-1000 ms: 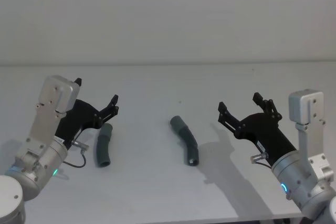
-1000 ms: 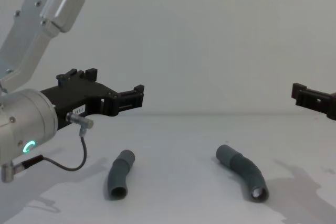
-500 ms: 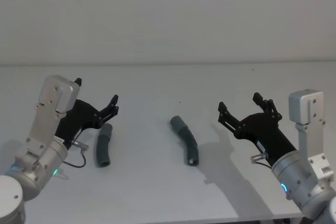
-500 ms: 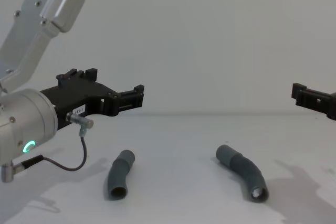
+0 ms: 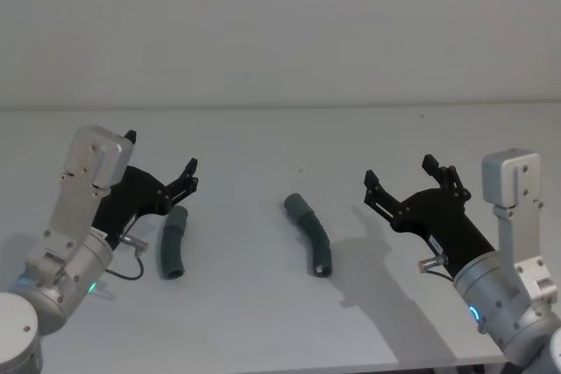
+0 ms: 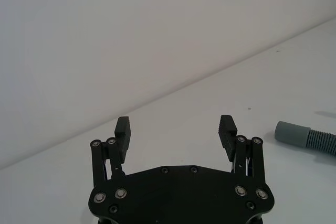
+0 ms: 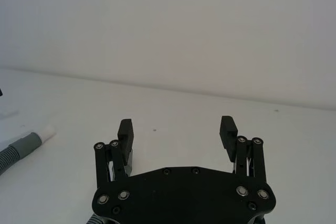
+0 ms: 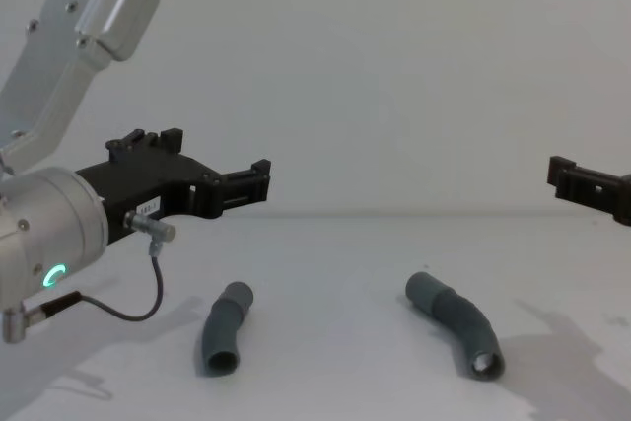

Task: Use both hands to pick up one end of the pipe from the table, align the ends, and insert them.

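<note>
Above table (image 5: 263, 146), left hand (image 5: 161, 151), right hand (image 5: 400, 170) spread; right wrist view catches white tip (image 7: 48, 130).

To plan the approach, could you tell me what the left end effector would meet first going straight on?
Probably nothing: the left end effector points over the table toward the wall, with a pipe piece off to one side.

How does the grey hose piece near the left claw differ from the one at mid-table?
The dark grey ribbed hose piece by the left claw is shorter and nearly straight; the middle dark grey hose piece is longer and bent. Its near end shows a pale tip; the left piece's is dark. Both lie free on the white table.
</note>
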Available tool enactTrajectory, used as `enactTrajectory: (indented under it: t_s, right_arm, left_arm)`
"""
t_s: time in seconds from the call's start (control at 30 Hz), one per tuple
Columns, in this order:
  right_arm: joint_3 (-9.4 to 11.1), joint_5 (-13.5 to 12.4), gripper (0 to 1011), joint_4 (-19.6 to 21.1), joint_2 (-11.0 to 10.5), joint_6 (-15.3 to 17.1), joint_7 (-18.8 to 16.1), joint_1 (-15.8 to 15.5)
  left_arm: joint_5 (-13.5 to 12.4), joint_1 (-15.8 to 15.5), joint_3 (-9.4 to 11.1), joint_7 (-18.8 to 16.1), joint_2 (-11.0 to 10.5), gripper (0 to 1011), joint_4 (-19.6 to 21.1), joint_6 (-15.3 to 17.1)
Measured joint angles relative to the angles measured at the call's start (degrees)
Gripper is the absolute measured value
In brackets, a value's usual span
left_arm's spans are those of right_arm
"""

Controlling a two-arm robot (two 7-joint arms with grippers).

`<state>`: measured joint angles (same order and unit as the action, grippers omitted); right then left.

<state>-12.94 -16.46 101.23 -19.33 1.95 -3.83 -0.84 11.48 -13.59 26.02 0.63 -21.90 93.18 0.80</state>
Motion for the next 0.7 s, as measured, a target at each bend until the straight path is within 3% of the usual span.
enactTrajectory:
  t_s: [0.7]
  right_arm:
    - [0.00, 0.00, 1000, 0.00, 0.00, 0.00, 0.00, 0.00]
  left_arm:
    - [0.00, 0.00, 0.00, 0.00, 0.00, 1001, 0.00, 0.00]
